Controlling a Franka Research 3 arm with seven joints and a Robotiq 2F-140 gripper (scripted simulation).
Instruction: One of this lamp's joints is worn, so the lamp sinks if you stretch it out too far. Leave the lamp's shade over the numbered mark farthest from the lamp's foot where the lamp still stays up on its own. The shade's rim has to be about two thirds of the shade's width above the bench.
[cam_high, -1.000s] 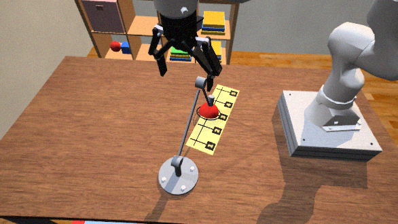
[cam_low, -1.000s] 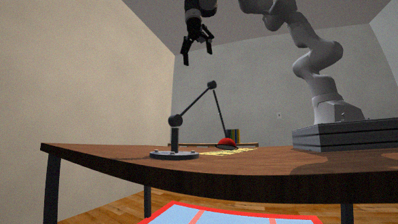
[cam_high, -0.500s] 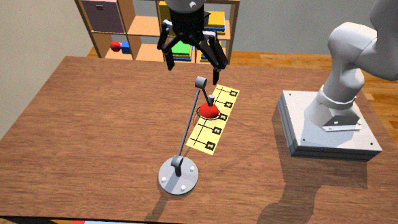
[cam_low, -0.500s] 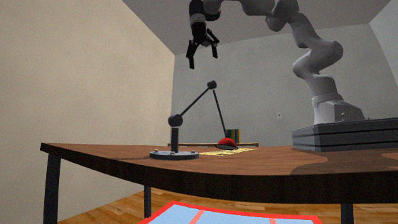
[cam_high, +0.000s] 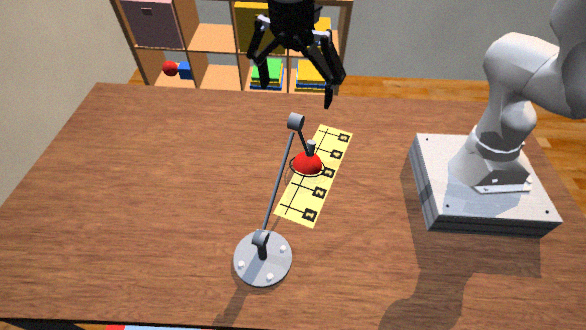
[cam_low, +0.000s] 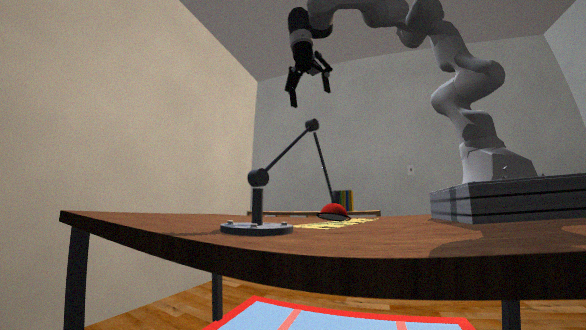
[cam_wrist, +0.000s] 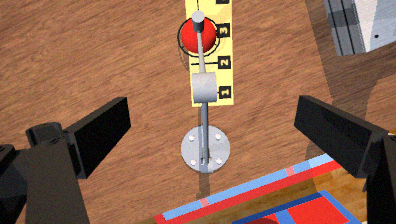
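From the top, the gripper (cam_high: 296, 97) (cam_low: 310, 98) (cam_wrist: 212, 111) hangs with its fingers spread wide and nothing between them, probably to leave room for coming down around some part of the lamp. The lamp's round foot (cam_high: 274, 267) (cam_low: 256, 230) (cam_wrist: 220, 148) sits flat on the bench (cam_high: 150, 200) (cam_low: 400, 242) (cam_wrist: 125, 65), just beyond the low-numbered end of the yellow strip (cam_high: 295, 200) (cam_low: 320, 225) (cam_wrist: 212, 101), so the numbers count outward from it. The red shade (cam_high: 307, 163) (cam_low: 334, 210) (cam_wrist: 195, 38) appears over the strip's middle.

In the exterior view, the lower arm (cam_high: 278, 182) (cam_low: 287, 148) (cam_wrist: 205, 120) slants up to the elbow joint (cam_high: 295, 122) (cam_low: 312, 124) (cam_wrist: 204, 87), and the upper arm (cam_high: 303, 142) (cam_low: 323, 167) (cam_wrist: 201, 57) slopes down, carrying the shade low, clear of the bench. That fold keeps the reach modest, which should spare the worn joint. The gripper is well above the elbow, touching nothing.

In the wrist view, the open fingers flank the lamp on both sides, apart from it. The shade looks nearest mark 3; finding the farthest mark that holds likely means stretching outward, releasing and watching for sag, then setting the rim height.

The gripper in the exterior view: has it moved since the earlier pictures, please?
Yes: the gripper moved right and down there, closer to the lamp's elbow joint.
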